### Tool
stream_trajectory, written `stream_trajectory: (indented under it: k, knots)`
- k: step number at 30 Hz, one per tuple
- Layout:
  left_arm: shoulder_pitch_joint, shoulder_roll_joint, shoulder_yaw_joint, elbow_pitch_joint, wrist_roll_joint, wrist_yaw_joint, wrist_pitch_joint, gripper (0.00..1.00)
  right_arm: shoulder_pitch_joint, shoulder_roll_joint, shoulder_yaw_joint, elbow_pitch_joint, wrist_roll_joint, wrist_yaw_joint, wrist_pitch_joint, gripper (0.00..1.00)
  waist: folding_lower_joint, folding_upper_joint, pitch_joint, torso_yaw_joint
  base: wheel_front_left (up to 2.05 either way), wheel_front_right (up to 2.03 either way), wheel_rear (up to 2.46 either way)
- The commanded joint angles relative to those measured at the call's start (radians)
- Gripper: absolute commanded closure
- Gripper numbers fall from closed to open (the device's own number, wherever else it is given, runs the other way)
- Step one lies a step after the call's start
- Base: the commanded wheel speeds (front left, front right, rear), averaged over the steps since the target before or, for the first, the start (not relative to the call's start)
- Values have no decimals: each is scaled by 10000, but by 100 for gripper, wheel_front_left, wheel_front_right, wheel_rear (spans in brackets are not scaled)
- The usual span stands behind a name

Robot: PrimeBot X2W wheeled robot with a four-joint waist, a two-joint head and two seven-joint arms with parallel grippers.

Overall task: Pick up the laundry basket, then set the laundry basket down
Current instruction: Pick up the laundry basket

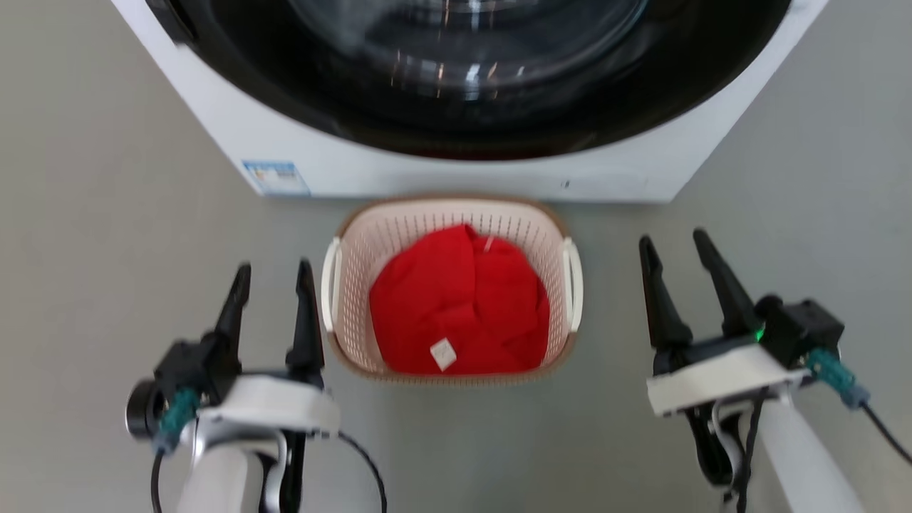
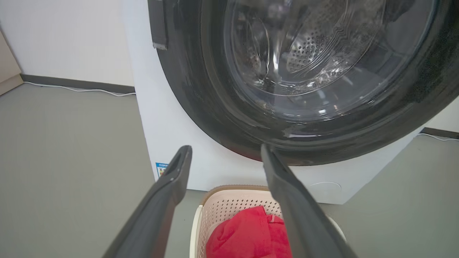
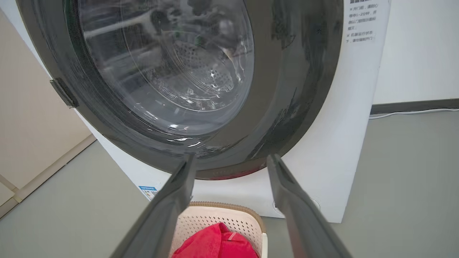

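Right, the geometry: laundry basket (image 1: 442,222) sits on the floor (image 1: 107,249) hard up against the front of the washer (image 1: 427,164), centred between the two arms, with a red garment (image 1: 456,306) inside. Its white handles are on its flanks, left handle (image 1: 330,285) facing the left arm and right handle (image 1: 574,285) facing the right arm. So this looks like a two-arm lift, one handle each.

Left gripper (image 1: 274,267): fingers spread, nothing between them, inner finger just beside the left handle in the head view. Right gripper (image 1: 673,237): also spread and empty, but clearly further out from its handle, with bare floor between. The left arm is the nearer one; the right has more sideways travel to make.

Both sets of fingers point forward at the washer, roughly parallel to the handles, not across them. In each wrist view the basket is low in the picture, under the fingers, so I judge both grippers are above rim height and need to drop as well as close inward.

Basket's long axis: left to right in the head view. It looks clearly wider than deep there.

Nothing is gripped, so the pick isn't started. Main risk: uneven contact shoving the basket sideways or into the washer.
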Motion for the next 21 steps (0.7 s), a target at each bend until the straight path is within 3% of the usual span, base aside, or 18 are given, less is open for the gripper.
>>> stream_trajectory:
  k: [1, 9, 21]
  knots:
    - [-669, 98, 234, -40, -70, -80, -61, 0, -473, 17, 165, -84, -118, 71, -136, 0, 0, 0, 985, 172, 0, 0, 0]
    - [-2442, 98, -27, 1055, -321, -237, -61, 0, -1894, 17, -133, 651, -540, 71, -136, 0, 0, 0, 2839, 503, 0, 0, 0]
    - [-3952, 98, -193, 2532, -519, -510, -61, 0, -3112, 17, -479, 1383, -1083, 71, -136, 0, 0, 0, 4387, 830, 0, 0, 0]
